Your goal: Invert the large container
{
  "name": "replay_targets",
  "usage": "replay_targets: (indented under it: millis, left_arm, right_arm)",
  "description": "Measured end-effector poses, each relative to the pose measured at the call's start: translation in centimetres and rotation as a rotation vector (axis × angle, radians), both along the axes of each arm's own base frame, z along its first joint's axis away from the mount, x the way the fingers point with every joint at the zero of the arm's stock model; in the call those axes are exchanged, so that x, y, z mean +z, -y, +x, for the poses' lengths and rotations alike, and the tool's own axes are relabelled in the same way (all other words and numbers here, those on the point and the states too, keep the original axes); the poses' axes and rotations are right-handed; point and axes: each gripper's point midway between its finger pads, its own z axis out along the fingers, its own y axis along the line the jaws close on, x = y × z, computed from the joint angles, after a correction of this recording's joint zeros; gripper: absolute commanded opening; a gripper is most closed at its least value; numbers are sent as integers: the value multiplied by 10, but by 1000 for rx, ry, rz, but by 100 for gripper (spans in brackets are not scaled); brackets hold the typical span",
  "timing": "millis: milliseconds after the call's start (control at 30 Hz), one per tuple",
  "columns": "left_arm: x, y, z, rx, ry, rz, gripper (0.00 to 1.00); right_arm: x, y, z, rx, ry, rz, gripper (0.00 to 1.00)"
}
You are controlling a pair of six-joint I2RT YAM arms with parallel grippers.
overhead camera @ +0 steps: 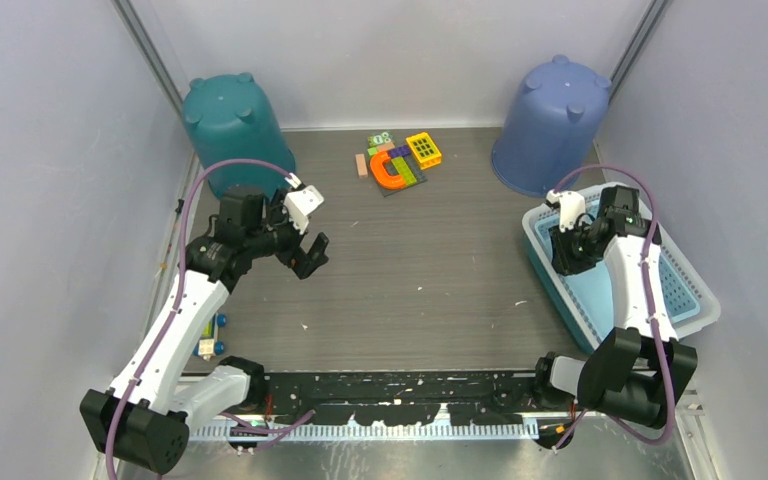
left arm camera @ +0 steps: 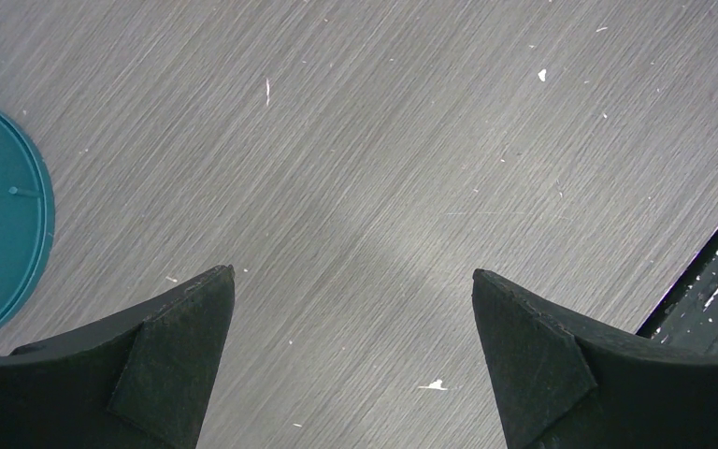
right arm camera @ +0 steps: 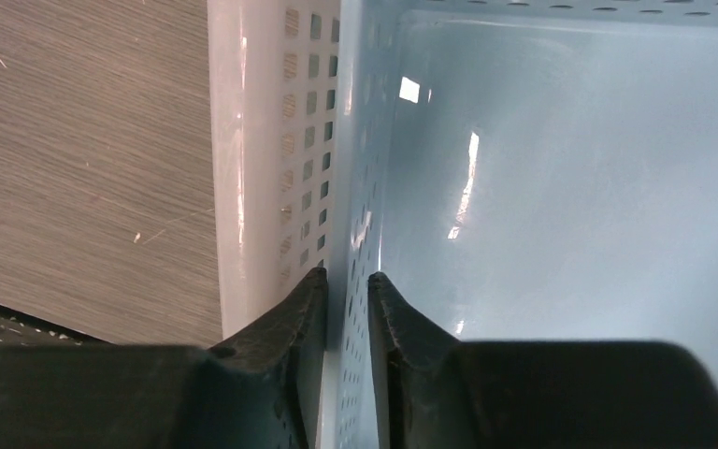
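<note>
Because turning a wide, shallow bin over calls for a firm hold on one edge, the right hand point(right arm camera: 346, 285) straddles the left wall of the large pale-blue perforated plastic basket point(overhead camera: 582, 300). One black finger is outside that thin wall and one inside, and they are still closing on it with a small gap showing. The basket sits upright, open side up, at the right of the grey wood-grain counter point(overhead camera: 430, 270), just in front of an inverted blue-violet plastic bucket point(overhead camera: 550, 120). So the flip is not yet done, and a pinch on a side wall seems well suited to lifting that side and rolling the basket over. The part of its glossy floor that shows is bare, though the arm hides some of it from above. The left hand point(overhead camera: 303, 258) is released, jaws spread wide and grasping nothing. It hangs over bare counter beside an inverted teal plastic bucket point(overhead camera: 230, 125), well apart from the basket, probably to stay out of the way. Both buckets stand mouth down, so anything under them is hidden. A cluster of bright interlocking toy blocks point(overhead camera: 398, 160) lies loose at the back, in no container.
</note>
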Motion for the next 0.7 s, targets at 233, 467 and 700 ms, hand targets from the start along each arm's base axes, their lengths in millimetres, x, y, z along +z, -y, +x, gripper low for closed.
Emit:
replay_targets:
  millis: [233,467,700]
  left_arm:
    - [0,-1,1,7,2,5,100]
    - [0,-1,2,9,5,6,100]
    - [0,-2,2,12,8,7,100]
  right_arm:
    - [5,-2,-1,-18,-7,12,1]
    - [39,-3,2,-48,62,4,1]
    - [72,-5,0,-69,145,-1,1]
